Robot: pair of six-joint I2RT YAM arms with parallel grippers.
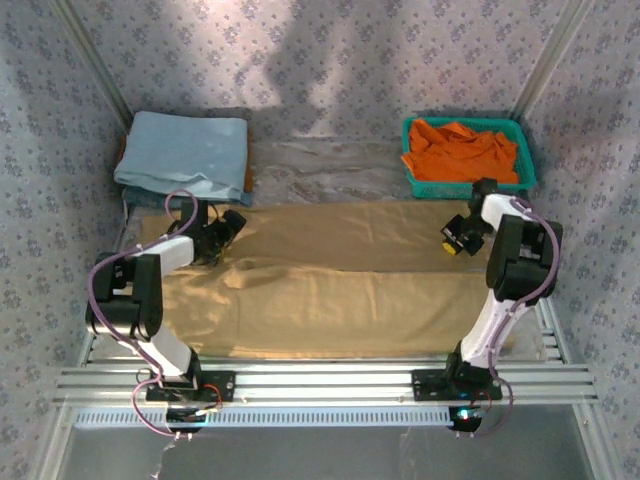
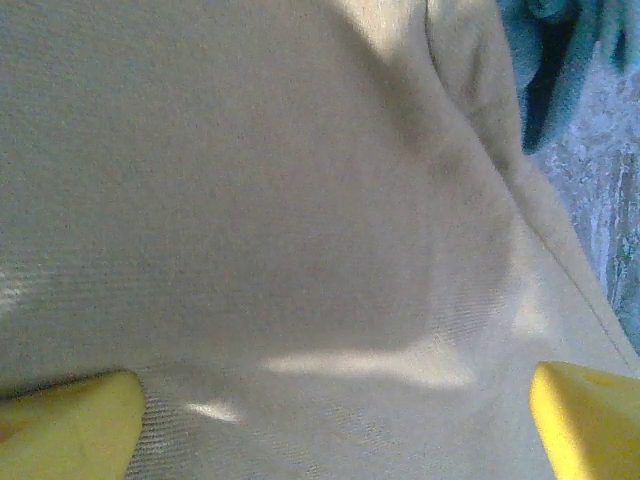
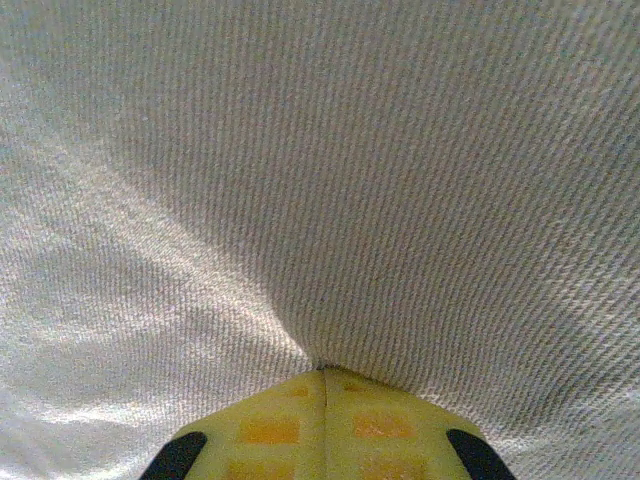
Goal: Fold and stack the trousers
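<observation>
Trousers: the tan trousers (image 1: pixel 330 300) lie spread flat on the counter (image 1: pixel 325 165), covering most of its middle and near part, between the two arms.
Long axis: runs left to right, from beside the left arm to beside the right arm.
Lay of the cloth: a long crease runs left to right through the middle and parts a far band from a near band. I cannot tell which end is the waist.
Left gripper: the left gripper (image 1: pixel 232 226) is low over the far left part of the trousers. In the left wrist view (image 2: pixel 325 430) the jaws stand wide apart, one yellow fingertip (image 2: pixel 62 432) at each lower corner, with flat cloth between them and nothing gripped.
Right gripper: the right gripper (image 1: pixel 452 242) is at the far right part of the trousers. In the right wrist view (image 3: pixel 325 405) the jaws are pressed together and the twill cloth gathers to a point at their tips, so they have a pinch of the trousers.
Light blue folded cloth: the light blue folded cloth (image 1: pixel 185 152) is at the far left, just beyond the trousers' far left corner.
Green basket: the green basket (image 1: pixel 412 160) is at the far right and holds an orange garment (image 1: pixel 462 150).
</observation>
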